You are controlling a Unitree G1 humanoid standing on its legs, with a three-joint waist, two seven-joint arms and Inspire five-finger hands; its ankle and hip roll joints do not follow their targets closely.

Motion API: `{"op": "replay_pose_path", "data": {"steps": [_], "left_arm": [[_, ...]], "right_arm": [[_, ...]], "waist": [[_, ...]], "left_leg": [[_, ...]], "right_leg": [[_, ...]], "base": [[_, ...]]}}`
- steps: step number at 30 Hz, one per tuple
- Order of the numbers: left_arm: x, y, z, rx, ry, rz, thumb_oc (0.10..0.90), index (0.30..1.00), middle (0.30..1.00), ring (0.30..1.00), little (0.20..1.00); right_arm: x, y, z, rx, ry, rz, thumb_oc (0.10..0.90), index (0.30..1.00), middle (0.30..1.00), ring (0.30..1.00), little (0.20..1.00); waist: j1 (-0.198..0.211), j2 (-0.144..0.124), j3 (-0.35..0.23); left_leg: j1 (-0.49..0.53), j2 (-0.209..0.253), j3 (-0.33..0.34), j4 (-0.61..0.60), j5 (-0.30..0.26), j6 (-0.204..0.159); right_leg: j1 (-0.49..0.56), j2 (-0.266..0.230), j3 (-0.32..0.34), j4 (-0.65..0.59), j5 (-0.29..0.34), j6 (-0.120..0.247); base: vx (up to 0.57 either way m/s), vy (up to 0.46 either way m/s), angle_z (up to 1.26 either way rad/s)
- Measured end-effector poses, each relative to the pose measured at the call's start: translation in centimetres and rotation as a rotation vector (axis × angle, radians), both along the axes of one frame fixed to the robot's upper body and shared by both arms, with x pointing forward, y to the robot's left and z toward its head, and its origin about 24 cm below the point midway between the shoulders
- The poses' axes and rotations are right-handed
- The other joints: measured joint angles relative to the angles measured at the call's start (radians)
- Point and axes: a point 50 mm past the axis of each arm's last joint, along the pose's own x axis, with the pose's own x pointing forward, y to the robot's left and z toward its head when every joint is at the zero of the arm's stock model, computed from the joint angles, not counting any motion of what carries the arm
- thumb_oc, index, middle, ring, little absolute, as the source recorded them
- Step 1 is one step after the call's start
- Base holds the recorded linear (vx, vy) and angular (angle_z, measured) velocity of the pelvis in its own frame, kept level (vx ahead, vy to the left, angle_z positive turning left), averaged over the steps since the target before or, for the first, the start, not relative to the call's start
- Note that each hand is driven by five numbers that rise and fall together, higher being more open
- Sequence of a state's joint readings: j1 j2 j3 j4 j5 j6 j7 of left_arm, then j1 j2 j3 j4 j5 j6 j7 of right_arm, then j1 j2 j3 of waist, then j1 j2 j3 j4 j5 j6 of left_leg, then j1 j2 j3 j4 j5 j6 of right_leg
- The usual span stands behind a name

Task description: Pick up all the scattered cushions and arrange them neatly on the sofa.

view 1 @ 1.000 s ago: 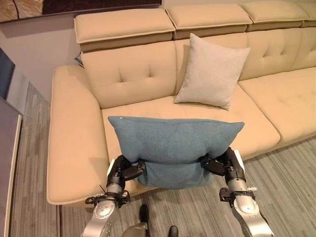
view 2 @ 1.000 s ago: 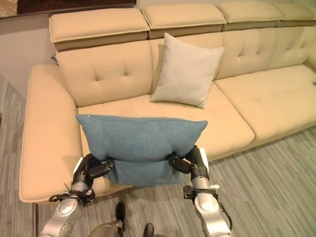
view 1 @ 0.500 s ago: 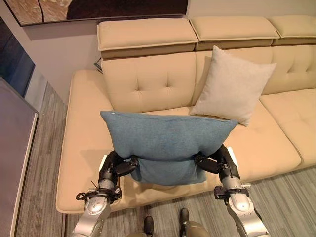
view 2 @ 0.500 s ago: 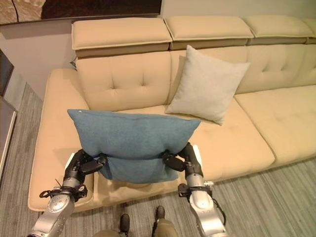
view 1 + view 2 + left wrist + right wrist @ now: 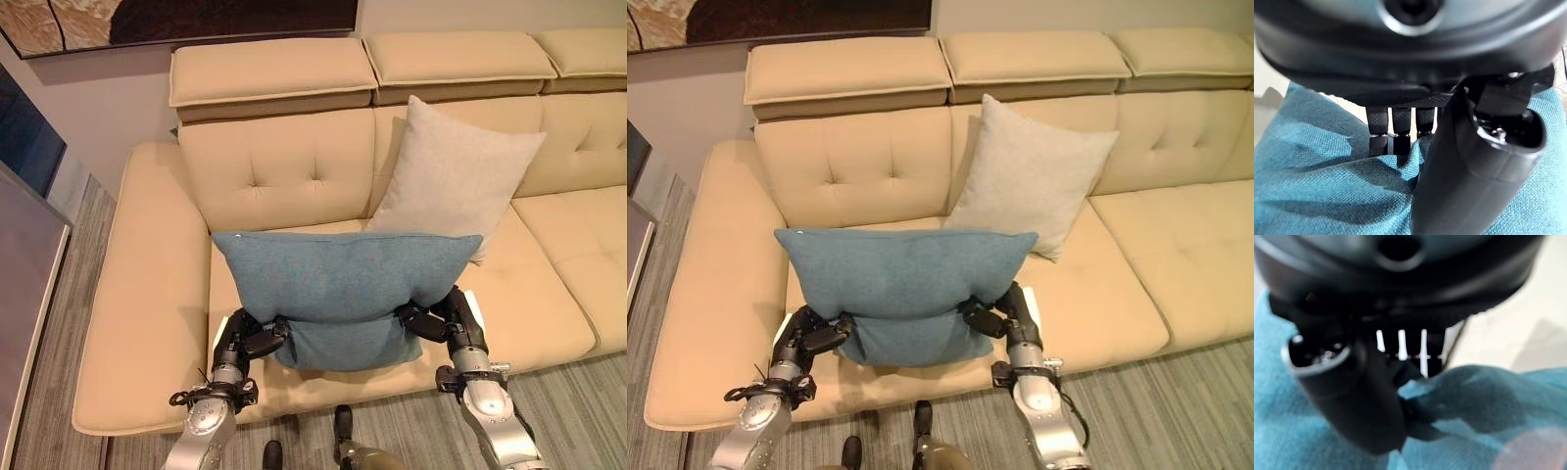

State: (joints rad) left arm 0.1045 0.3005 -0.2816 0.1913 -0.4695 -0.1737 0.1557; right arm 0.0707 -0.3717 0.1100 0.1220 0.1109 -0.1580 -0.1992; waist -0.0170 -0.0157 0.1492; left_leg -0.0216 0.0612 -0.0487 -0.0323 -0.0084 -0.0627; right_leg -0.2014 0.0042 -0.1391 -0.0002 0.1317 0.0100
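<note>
Blue cushion [image 5: 343, 284] pinched between both hands, left hand [image 5: 247, 339] and right hand [image 5: 436, 320] fingers clamped on its sides

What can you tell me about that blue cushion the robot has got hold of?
The blue cushion is a soft rectangle of teal woven fabric, held upright and broadside in front of the beige sofa. The left hand and right hand pinch its left and right sides, bunching the cloth into a fold. Its top edge overlaps the view of the light grey cushion leaning on the backrest.
</note>
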Motion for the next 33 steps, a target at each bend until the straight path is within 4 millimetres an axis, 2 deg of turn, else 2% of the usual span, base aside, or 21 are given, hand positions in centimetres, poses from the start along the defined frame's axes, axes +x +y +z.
{"op": "replay_pose_path", "data": {"steps": [1,2,3,4,5,6,8,9,11,12,15,19,21,24,27,29,30,31,33], "left_arm": [[0.3,-0.6,-0.1,-0.021,0.001,-0.002,0.4,0.3,0.3,0.3,0.3],[0.6,-1.3,-0.2,-0.034,0.002,-0.014,0.4,0.3,0.3,0.3,0.3],[1.0,-1.6,0.2,-0.03,-0.016,-0.043,0.4,0.3,0.3,0.3,0.3],[1.0,-1.8,0.2,-0.029,-0.014,-0.056,0.4,0.3,0.3,0.3,0.3],[0.7,-1.3,0.0,-0.012,-0.001,-0.051,0.4,0.3,0.3,0.3,0.3],[0.2,-0.5,-0.4,0.01,0.017,-0.042,0.4,0.3,0.3,0.3,0.3],[-0.7,0.3,-1.0,0.034,0.057,-0.036,0.4,0.3,0.3,0.3,0.3],[-1.3,0.6,-1.4,0.039,0.075,-0.028,0.4,0.3,0.3,0.3,0.3],[-1.2,0.5,-1.2,0.03,0.066,-0.021,0.4,0.3,0.3,0.3,0.3],[-1.2,0.5,-1.1,0.033,0.06,-0.025,0.4,0.3,0.3,0.3,0.3],[-1.1,0.8,-0.8,0.042,0.049,-0.029,0.4,0.3,0.3,0.3,0.3],[-1.0,1.3,-0.5,0.055,0.041,-0.022,0.4,0.3,0.3,0.3,0.3],[-0.8,1.6,-0.2,0.057,0.026,-0.01,0.4,0.3,0.3,0.3,0.3],[-0.6,2.0,0.5,0.068,0.0,-0.004,0.4,0.3,0.3,0.3,0.3],[-0.2,2.0,0.9,0.079,-0.02,0.0,0.4,0.3,0.3,0.3,0.3],[1.2,1.7,2.1,0.103,-0.072,0.011,0.4,0.3,0.3,0.3,0.3],[2.6,1.4,3.1,0.121,-0.12,0.014,0.4,0.3,0.3,0.3,0.3],[5.0,1.0,5.2,0.13,-0.202,0.037,0.4,0.3,0.3,0.3,0.3],[7.2,0.8,7.0,0.142,-0.261,0.065,0.4,0.3,0.3,0.3,0.3]], "right_arm": [[-0.4,-0.3,-0.2,-0.004,0.007,-0.011,0.4,0.3,0.3,0.3,0.3],[-1.2,-1.1,-0.5,0.0,0.02,-0.046,0.4,0.3,0.3,0.3,0.3],[-1.5,-1.8,-0.7,0.006,0.031,-0.075,0.4,0.3,0.3,0.3,0.3],[-1.5,-2.1,-0.6,0.004,0.033,-0.09,0.4,0.3,0.3,0.3,0.3],[-1.2,-1.6,-0.5,0.012,0.026,-0.072,0.4,0.3,0.3,0.3,0.3],[-0.7,-1.0,-0.2,0.013,0.014,-0.038,0.4,0.3,0.3,0.3,0.3],[-0.5,-0.3,-0.2,0.017,0.013,-0.002,0.4,0.3,0.3,0.3,0.3],[-1.0,-0.1,-0.7,0.018,0.037,0.01,0.4,0.3,0.3,0.3,0.3],[-1.2,-0.2,-0.8,0.016,0.043,0.005,0.4,0.3,0.3,0.3,0.3],[-1.1,-0.2,-0.8,0.02,0.043,0.0,0.4,0.3,0.3,0.3,0.3],[-1.1,-0.1,-0.8,0.022,0.042,0.003,0.4,0.3,0.3,0.3,0.3],[-1.1,0.2,-0.8,0.024,0.043,0.018,0.4,0.3,0.3,0.3,0.3],[-1.0,0.4,-0.7,0.026,0.038,0.028,0.4,0.3,0.3,0.3,0.3],[-0.6,0.8,-0.5,0.025,0.028,0.042,0.4,0.3,0.3,0.3,0.3],[0.1,0.9,0.2,0.013,-0.004,0.047,0.4,0.3,0.3,0.3,0.3],[1.5,1.2,1.6,0.005,-0.066,0.036,0.4,0.3,0.3,0.3,0.3],[2.8,1.6,2.8,0.002,-0.119,0.026,0.4,0.3,0.3,0.3,0.3],[5.1,2.0,5.1,-0.008,-0.211,0.017,0.4,0.3,0.3,0.3,0.3],[6.9,2.3,6.8,-0.009,-0.266,-0.006,0.4,0.3,0.3,0.3,0.3]], "waist": [[-0.008,0.014,0.009],[-0.017,0.026,0.006],[-0.022,0.016,0.021],[-0.021,0.017,0.025],[0.017,-0.019,0.023],[0.038,-0.031,0.023],[0.038,-0.016,0.021],[0.029,0.0,0.011],[0.023,0.005,0.008],[0.023,-0.003,0.006],[0.004,-0.022,-0.005],[0.005,-0.028,-0.007],[0.005,-0.033,-0.013],[0.022,-0.05,-0.024],[0.03,-0.051,-0.025],[0.029,-0.052,-0.025],[0.03,-0.05,-0.026],[0.029,-0.045,-0.028],[0.026,-0.043,-0.027]], "left_leg": [[-0.018,0.004,-0.036,0.03,-0.021,-0.01],[-0.081,0.009,-0.06,0.111,-0.058,-0.051],[-0.206,0.027,0.005,0.325,-0.109,-0.105],[-0.31,0.048,0.101,0.461,-0.132,-0.095],[-0.325,0.006,0.117,0.402,-0.126,-0.037],[-0.307,-0.027,0.117,0.316,-0.111,0.001],[-0.234,-0.045,0.119,0.187,-0.079,0.038],[-0.148,-0.044,0.115,0.086,-0.034,0.051],[-0.121,-0.04,0.116,0.057,0.048,0.056],[-0.117,-0.043,0.125,0.053,0.065,0.06],[-0.098,-0.063,0.138,0.031,0.066,0.063],[-0.032,-0.082,0.148,0.012,0.066,0.063],[-0.026,-0.086,0.146,0.004,0.066,0.064],[-0.025,-0.087,0.142,-0.016,0.066,0.064],[-0.031,-0.082,0.137,-0.026,0.066,0.064],[-0.07,-0.075,0.124,-0.027,0.067,0.066],[-0.117,-0.072,0.122,-0.022,0.084,0.086],[-0.19,-0.066,0.118,-0.039,0.106,0.082],[-0.241,-0.066,0.11,-0.055,0.138,0.081]], "right_leg": [[0.004,0.003,-0.015,0.035,-0.029,-0.012],[0.002,0.001,-0.065,0.096,-0.112,-0.043],[-0.003,-0.017,-0.101,0.241,-0.252,-0.084],[-0.006,-0.015,-0.118,0.238,-0.259,-0.086],[-0.026,-0.036,-0.087,0.237,-0.259,-0.084],[-0.027,-0.043,-0.061,0.231,-0.256,-0.079],[0.012,-0.038,-0.05,0.197,-0.238,-0.052],[0.06,-0.023,-0.047,0.162,-0.23,-0.04],[0.073,-0.015,-0.045,0.153,-0.226,-0.034],[0.074,-0.017,-0.034,0.15,-0.225,-0.033],[0.094,-0.034,-0.018,0.114,-0.213,-0.014],[0.176,-0.051,-0.003,0.048,-0.182,0.031],[0.191,-0.054,0.008,0.025,-0.176,0.04],[0.208,-0.049,0.008,-0.019,-0.174,0.039],[0.208,-0.042,0.008,-0.042,-0.168,0.032],[0.179,-0.032,0.007,-0.06,-0.157,0.022],[0.134,-0.029,0.009,-0.064,-0.132,0.031],[0.063,-0.022,0.01,-0.087,-0.102,0.025],[0.009,-0.019,0.008,-0.092,-0.08,0.024]], "base": [[0.21,-0.141,0.92],[0.25,-0.092,1.7],[0.11,0.029,1.82],[0.15,0.051,1.17],[0.19,0.069,0.09],[0.21,0.085,-0.43],[0.19,0.103,-0.37],[0.17,0.108,-0.21],[0.12,0.075,-0.21],[0.09,0.057,-0.26],[0.09,0.053,-0.15],[0.08,0.035,-0.1],[0.05,0.017,0.04],[0.04,0.002,0.06],[-0.02,-0.009,0.02],[-0.15,0.001,0.04],[-0.25,0.023,-0.08],[-0.18,0.029,-0.09],[-0.11,0.031,0.03]]}}
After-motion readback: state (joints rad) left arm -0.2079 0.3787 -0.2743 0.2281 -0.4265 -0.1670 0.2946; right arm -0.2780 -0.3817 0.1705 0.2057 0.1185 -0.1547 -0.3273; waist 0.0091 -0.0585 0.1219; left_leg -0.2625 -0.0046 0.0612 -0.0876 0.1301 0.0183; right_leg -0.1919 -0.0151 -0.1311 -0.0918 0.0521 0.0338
